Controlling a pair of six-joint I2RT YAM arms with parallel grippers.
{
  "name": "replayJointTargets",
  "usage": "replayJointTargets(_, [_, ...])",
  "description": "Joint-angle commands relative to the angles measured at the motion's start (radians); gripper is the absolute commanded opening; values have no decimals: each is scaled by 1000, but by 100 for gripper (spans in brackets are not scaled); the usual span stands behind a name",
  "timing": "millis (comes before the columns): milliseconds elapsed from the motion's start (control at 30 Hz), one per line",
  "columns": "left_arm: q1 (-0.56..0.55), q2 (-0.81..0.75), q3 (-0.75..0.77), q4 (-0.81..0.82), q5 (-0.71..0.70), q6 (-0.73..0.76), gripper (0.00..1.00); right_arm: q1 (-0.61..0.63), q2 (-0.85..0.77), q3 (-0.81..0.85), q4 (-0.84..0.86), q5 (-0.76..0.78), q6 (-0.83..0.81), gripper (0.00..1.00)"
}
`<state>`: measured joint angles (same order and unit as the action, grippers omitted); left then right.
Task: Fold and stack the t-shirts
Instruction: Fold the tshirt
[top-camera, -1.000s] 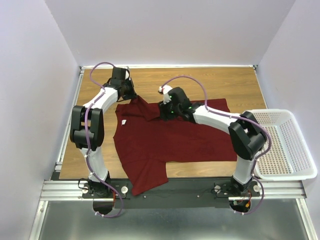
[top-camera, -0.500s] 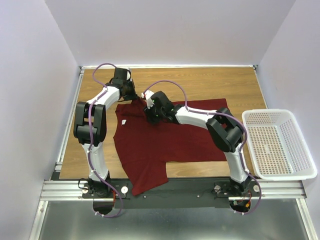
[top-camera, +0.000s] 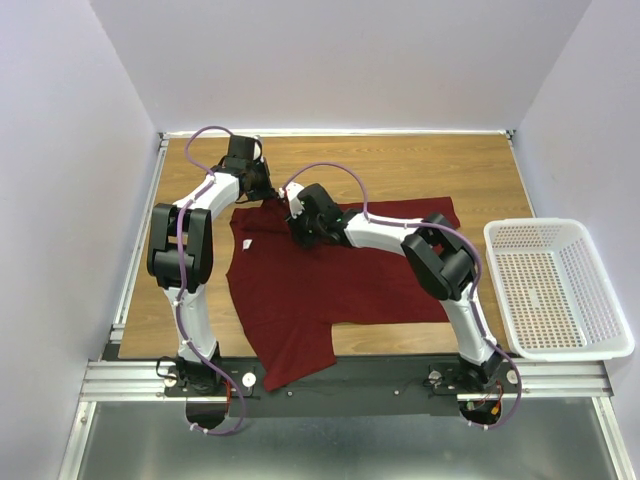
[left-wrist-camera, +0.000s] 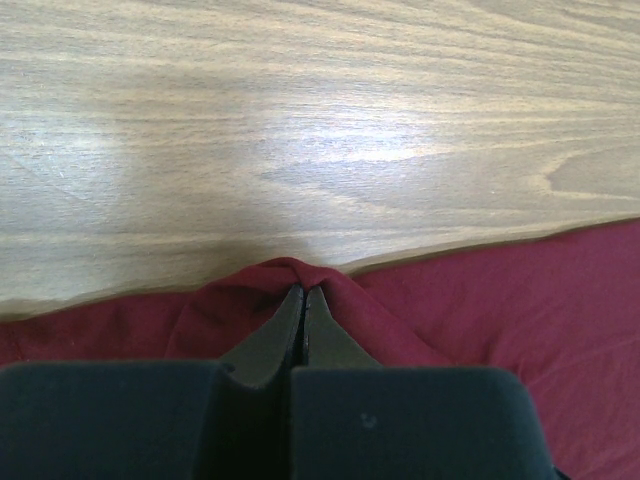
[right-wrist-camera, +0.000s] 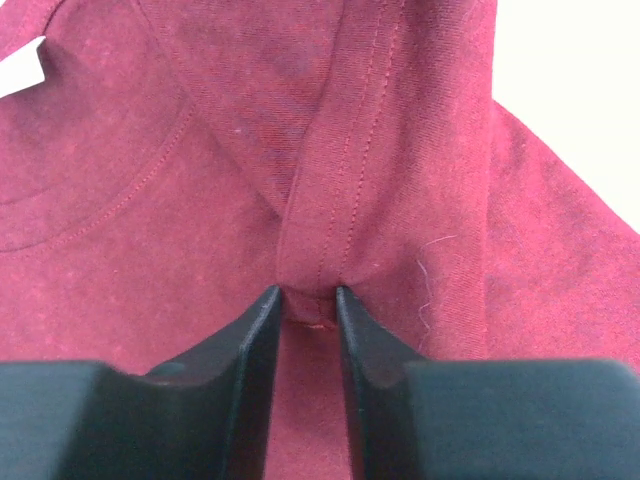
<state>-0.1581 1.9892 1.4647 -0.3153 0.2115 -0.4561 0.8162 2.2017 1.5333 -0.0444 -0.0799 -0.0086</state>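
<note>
- T-shirt (top-camera: 350, 280) lies spread on the worktop (top-camera: 420, 165).
- Left gripper (left-wrist-camera: 303, 300) is clenched on its far edge; right gripper (right-wrist-camera: 305, 300) is closing on a folded seam (right-wrist-camera: 345, 150).
- Lift both evenly; hold the cloth taut.

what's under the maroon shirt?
The t-shirt lies on the wooden table; its near flap overhangs the black front rail. Whatever sits beneath the cloth is covered, so I cannot tell.
</note>
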Motion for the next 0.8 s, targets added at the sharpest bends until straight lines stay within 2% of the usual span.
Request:
replayJointTargets(0, [5,0,-12,16,11,13,0,6,47,14,-5,19,-2,32])
replayJointTargets(67, [6,0,-12,16,11,14,0,8,41,13,-5,25,-5,24])
replayJointTargets(367, [5,-38,-4,-7,-4,25,0,6,-66,-25,-15,52,-25,3])
replayJointTargets(567, [5,-116,-32,-41,-20,27,0,8,-158,-71,-29,29,-33,2])
replayJointTargets(767, [5,-240,-182,-41,-18,14,0,8,-224,-134,-57,-40,-31,2])
